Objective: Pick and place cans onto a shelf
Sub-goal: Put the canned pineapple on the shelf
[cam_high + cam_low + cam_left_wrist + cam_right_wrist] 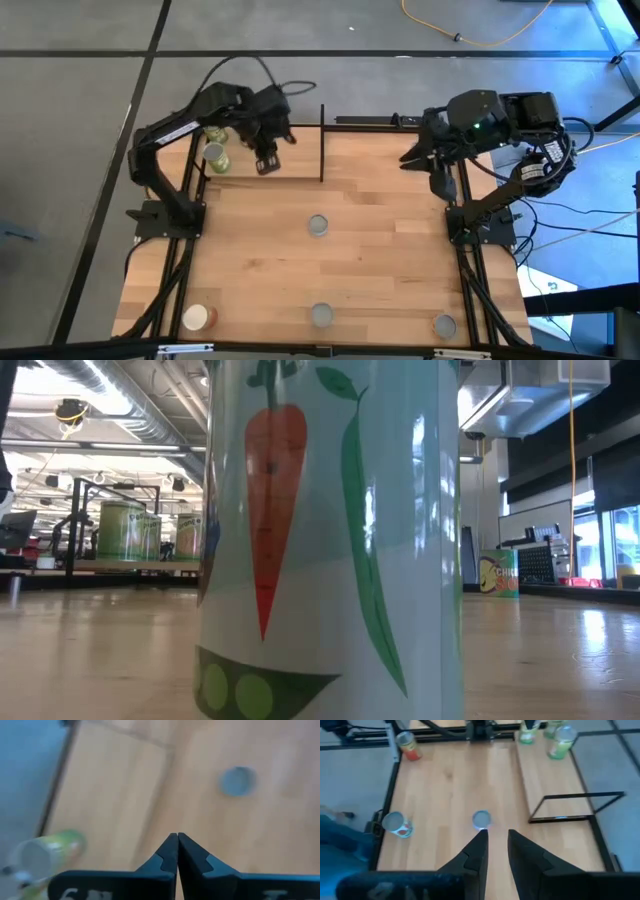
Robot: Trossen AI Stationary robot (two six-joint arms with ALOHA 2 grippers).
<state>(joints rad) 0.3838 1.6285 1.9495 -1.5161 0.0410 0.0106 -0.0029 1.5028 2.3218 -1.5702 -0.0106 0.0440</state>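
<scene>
Three green-yellow cans [215, 156] [216, 135] stand on the light-wood shelf [297, 165] at the table's far left. My left gripper [267, 162] hovers over the shelf just right of them, shut and empty; its wrist view shows the shut fingertips [177, 839] and one green can [47, 854]. My right gripper [440, 185] waits at the far right, open and empty, and also shows in its wrist view [496, 837]. On the table stand a can at the middle [318, 225], two cans near the front edge [320, 315] [443, 325] and a red-orange can [197, 317] at the front left.
A black upright post [322, 145] marks the shelf's right end, and black rods run along the table's edges. In the low view a can with a carrot-and-pea label [330, 540] stands right before the camera and hides most of the table.
</scene>
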